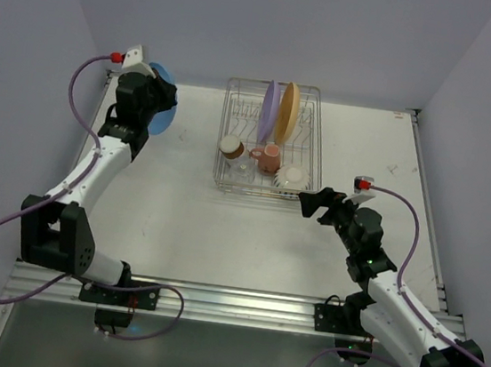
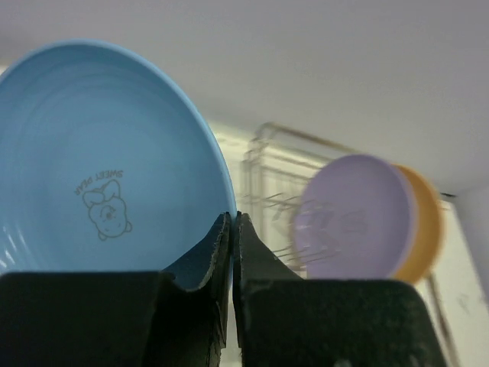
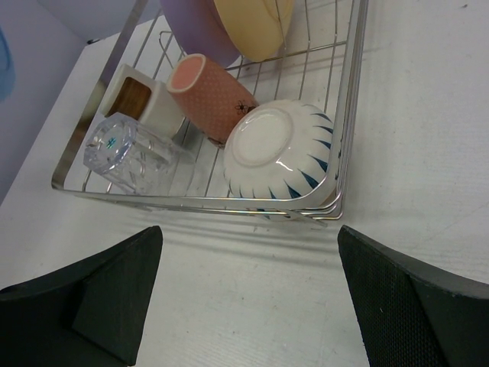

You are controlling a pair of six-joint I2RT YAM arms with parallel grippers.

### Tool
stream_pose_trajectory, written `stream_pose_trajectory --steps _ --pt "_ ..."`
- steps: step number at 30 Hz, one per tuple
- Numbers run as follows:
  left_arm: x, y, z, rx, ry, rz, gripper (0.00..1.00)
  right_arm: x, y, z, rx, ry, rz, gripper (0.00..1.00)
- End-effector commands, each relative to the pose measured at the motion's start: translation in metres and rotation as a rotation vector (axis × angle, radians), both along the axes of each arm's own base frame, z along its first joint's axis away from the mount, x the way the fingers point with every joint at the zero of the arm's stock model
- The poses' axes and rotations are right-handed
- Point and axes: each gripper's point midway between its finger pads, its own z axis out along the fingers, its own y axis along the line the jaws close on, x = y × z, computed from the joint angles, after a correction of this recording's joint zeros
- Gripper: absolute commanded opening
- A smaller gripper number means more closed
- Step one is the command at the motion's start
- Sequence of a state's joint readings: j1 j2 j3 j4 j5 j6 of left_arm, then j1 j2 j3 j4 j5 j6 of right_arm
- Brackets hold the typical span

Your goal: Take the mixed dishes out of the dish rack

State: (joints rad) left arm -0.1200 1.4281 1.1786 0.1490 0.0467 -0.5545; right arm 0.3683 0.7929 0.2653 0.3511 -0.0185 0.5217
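Note:
My left gripper (image 1: 154,101) is shut on the rim of the blue plate (image 1: 162,109), held on edge above the table's far left; the plate (image 2: 99,168) fills the left wrist view beside the gripper (image 2: 231,223). The dish rack (image 1: 317,143) stands at the back centre. It holds the purple plate (image 1: 270,110) and yellow-orange plate (image 1: 287,111) upright, plus the brown cup (image 1: 230,147), pink mug (image 1: 269,157), white bowl (image 1: 292,177) and clear glass (image 1: 240,167). My right gripper (image 1: 319,202) is open and empty just before the rack's near right corner (image 3: 336,206), facing the white bowl (image 3: 279,149).
The right wrist view shows the glass (image 3: 126,153) lying on its side, the brown cup (image 3: 137,98) and the pink mug (image 3: 210,95) behind it. Walls close in the table at the back and both sides.

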Motion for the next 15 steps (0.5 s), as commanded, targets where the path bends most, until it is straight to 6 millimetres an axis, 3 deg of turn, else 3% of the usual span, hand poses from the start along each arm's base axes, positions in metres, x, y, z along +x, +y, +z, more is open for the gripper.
stream_pose_trajectory --steps 1,4,12,15 --pt "-0.007 0.062 -0.061 0.141 0.188 0.314 0.0 0.005 0.004 0.021 0.011 -0.045 0.012 0.99" --pt "-0.005 0.076 -0.085 0.166 0.241 0.388 0.0 0.005 0.004 0.02 0.01 -0.044 0.01 0.99" --pt "0.01 0.071 -0.155 0.241 0.417 0.347 0.0 0.006 0.003 0.019 0.004 -0.036 0.003 0.99" --pt "0.014 0.069 -0.17 0.267 0.449 0.325 0.0 0.007 0.003 0.02 0.005 -0.041 0.001 0.99"
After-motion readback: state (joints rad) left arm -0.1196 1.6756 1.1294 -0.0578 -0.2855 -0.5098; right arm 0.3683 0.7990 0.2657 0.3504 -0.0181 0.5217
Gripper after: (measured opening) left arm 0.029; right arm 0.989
